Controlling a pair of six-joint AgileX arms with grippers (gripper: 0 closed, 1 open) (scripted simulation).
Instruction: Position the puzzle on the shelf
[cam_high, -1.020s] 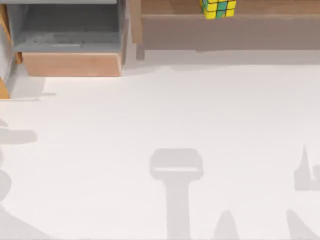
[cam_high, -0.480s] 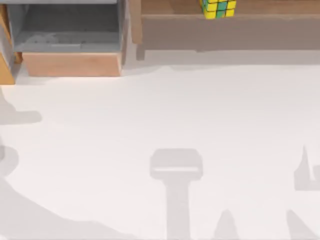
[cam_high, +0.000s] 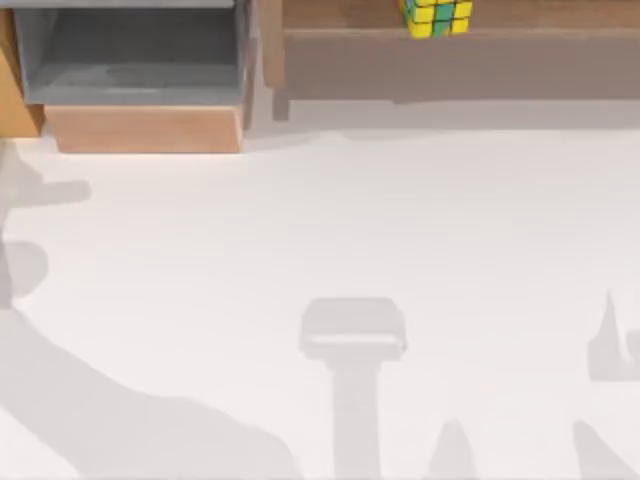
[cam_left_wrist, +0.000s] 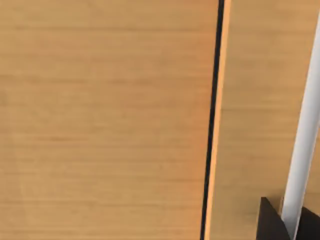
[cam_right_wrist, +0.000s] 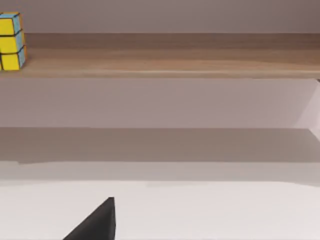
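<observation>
The puzzle (cam_high: 436, 17), a small cube of yellow, green and blue squares, rests on the shelf (cam_high: 450, 62), a long wooden ledge along the table's back right with a darker front face. In the right wrist view the puzzle (cam_right_wrist: 10, 42) sits at one end of the shelf (cam_right_wrist: 170, 62), well away from the dark tip of my right gripper (cam_right_wrist: 97, 222), which hangs low over the white table. In the left wrist view, dark tips of my left gripper (cam_left_wrist: 290, 227) close around a silver bar handle in front of light wooden panels (cam_left_wrist: 100, 120).
A grey-lined box compartment with a light wooden front (cam_high: 140, 128) stands at the back left, beside the shelf's side post (cam_high: 270, 45). The white table (cam_high: 350, 220) carries arm shadows along its left side and front edge.
The shadows at the table's left have shifted towards the back and spread across the front left corner. The puzzle has stayed put on the shelf.
</observation>
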